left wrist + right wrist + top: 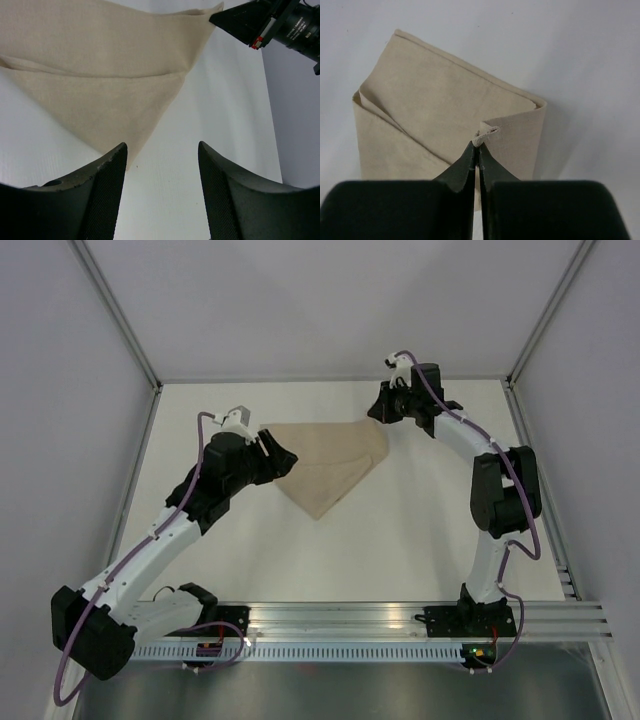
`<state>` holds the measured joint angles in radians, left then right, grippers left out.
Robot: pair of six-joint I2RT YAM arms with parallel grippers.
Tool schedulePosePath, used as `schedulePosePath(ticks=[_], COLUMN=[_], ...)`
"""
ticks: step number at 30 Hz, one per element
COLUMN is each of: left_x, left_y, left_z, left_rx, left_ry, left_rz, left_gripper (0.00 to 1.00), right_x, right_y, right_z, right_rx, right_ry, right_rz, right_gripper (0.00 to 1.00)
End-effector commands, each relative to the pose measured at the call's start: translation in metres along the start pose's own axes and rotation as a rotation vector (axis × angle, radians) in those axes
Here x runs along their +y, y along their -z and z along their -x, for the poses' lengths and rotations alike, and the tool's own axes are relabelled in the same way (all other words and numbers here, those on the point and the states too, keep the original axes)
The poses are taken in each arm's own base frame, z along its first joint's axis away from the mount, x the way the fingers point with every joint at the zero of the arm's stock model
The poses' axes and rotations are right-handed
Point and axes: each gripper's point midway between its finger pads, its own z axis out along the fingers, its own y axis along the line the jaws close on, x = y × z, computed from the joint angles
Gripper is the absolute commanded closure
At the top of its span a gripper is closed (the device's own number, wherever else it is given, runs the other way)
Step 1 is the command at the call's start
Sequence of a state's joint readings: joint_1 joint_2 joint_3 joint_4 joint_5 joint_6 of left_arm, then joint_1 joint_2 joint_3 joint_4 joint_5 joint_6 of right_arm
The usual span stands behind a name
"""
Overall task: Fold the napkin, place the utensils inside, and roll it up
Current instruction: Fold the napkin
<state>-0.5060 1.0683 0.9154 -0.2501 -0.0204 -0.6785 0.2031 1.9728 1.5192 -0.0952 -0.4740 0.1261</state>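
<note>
Right wrist: gripper (476,147) pinches napkin (435,100).

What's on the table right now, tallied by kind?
Napkin: 1 (beige, partly folded)
End effectors: 2 (left end effector open over the table; right end effector shut on a napkin corner)
Utensils: 0 in view
Total: 3

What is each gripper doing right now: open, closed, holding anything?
Left gripper: open, holding nothing.
Right gripper: closed, pinching a corner of the napkin.
</note>
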Motion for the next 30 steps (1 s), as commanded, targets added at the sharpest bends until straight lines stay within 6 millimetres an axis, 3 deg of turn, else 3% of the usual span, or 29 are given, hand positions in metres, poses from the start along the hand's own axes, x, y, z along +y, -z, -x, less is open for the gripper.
schedulePosePath(ticks=[1,5,10,11,16,22,27,30], left_x=[-0.013,0.001,0.007,0.009,0.012,0.01,0.011,0.009], left_y=[0.002,-0.007,-0.009,-0.011,-0.014,-0.013,-0.01,-0.008], left_z=[-0.01,-0.037,-0.051,-0.055,-0.068,-0.068,-0.067,-0.063], left_rx=[0.007,0.05,0.067,0.075,0.105,0.092,0.086,0.073], left_ry=[0.082,0.128,0.162,0.166,0.183,0.188,0.194,0.194], left_rz=[-0.094,-0.092,-0.098,-0.096,-0.092,-0.111,-0.11,-0.115], left_gripper=[0.37,0.44,0.52,0.53,0.6,0.62,0.62,0.62], right_x=[0.019,0.039,0.073,0.087,0.113,0.144,0.157,0.161], right_y=[0.014,0.015,0.022,0.024,0.029,0.034,0.035,0.032], right_z=[0.014,0.01,0.002,0.002,-0.003,-0.008,-0.034,-0.06], right_rx=[-0.031,-0.009,0.002,-0.003,0.0,0.004,0.06,0.101], right_ry=[0.154,0.243,0.368,0.397,0.512,0.641,0.731,0.797], right_rz=[-0.02,-0.007,-0.008,0.004,-0.009,-0.005,0.023,0.021], right_gripper=[0.94,0.95,0.95,0.95,0.95,0.95,0.95,0.95])
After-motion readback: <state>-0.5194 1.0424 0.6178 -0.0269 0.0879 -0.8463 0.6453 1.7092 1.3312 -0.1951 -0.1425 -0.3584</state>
